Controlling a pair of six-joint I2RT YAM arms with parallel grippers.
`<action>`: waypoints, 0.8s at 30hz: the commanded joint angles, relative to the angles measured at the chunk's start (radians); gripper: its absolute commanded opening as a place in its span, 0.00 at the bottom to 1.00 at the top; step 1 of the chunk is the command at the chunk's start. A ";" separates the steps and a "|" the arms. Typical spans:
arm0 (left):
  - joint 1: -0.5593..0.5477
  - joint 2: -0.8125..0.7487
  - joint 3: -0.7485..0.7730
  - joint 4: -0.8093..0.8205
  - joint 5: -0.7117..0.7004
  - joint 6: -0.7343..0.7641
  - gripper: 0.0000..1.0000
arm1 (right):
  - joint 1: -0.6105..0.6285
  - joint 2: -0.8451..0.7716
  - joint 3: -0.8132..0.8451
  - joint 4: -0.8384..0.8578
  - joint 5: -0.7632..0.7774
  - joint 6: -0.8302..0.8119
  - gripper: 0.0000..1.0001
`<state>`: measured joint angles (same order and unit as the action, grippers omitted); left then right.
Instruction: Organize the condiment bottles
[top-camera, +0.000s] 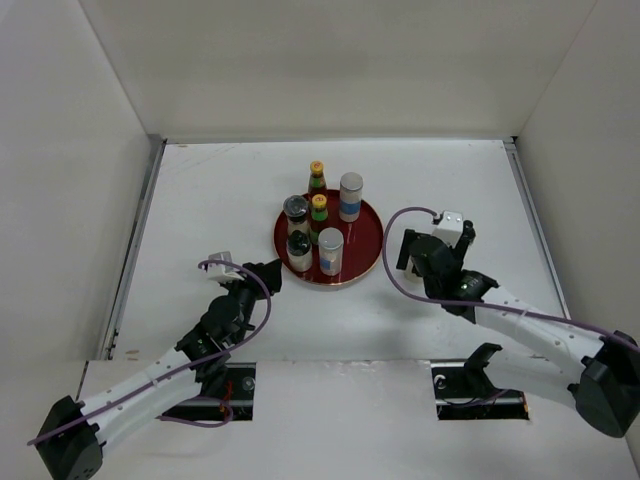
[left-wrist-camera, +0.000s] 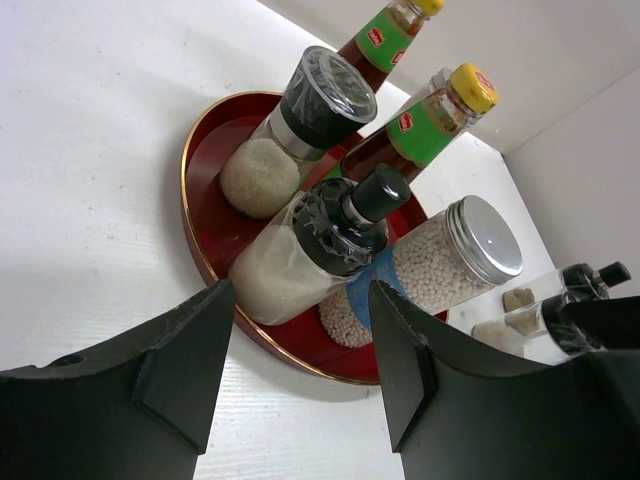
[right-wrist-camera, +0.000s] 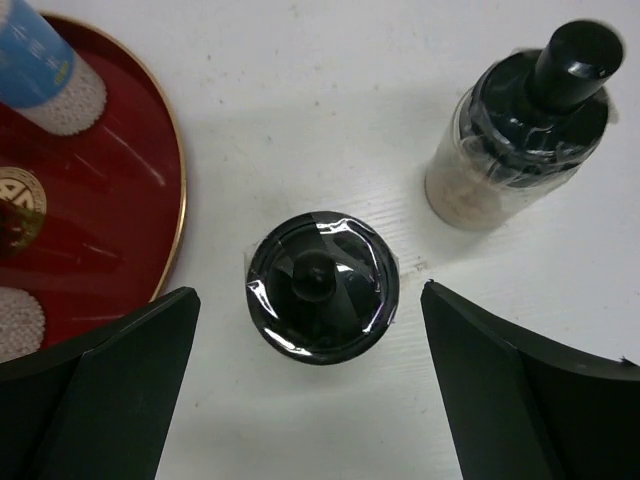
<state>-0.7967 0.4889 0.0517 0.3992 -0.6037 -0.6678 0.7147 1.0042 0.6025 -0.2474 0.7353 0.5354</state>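
Top view: red tray sits mid-worktop. Grouped on it are two yellow-cap sauce bottles, two silver-lid shakers and two dark-lid jars. The farther sauce bottle is at the tray's far rim; can't tell if it's on or off. Left end effector is just off the tray's near-left rim, touching nothing. Right end effector is just off the tray's right side; finger gap unreadable from here.

Left wrist: left end effector has its fingers apart and is empty, no contact. The tray and its containers are straight ahead.

Right wrist: right end effector is spread wide, straddling a black-lid jar from above. That jar stands on the worktop just beside the tray rim, with a gap on both sides and no contact. A knob-top jar stands on the worktop near it, not touching.
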 joint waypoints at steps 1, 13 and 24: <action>0.007 0.005 -0.006 0.059 0.001 -0.010 0.54 | -0.043 0.028 -0.001 0.062 -0.037 0.021 0.99; 0.008 -0.018 -0.010 0.058 0.004 -0.009 0.54 | -0.134 0.126 0.013 0.166 -0.117 -0.014 0.59; 0.006 -0.007 -0.007 0.053 0.006 -0.010 0.54 | -0.030 0.181 0.244 0.309 -0.158 -0.087 0.55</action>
<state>-0.7902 0.4892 0.0517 0.4145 -0.6006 -0.6701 0.6598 1.1351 0.7319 -0.0994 0.6125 0.4675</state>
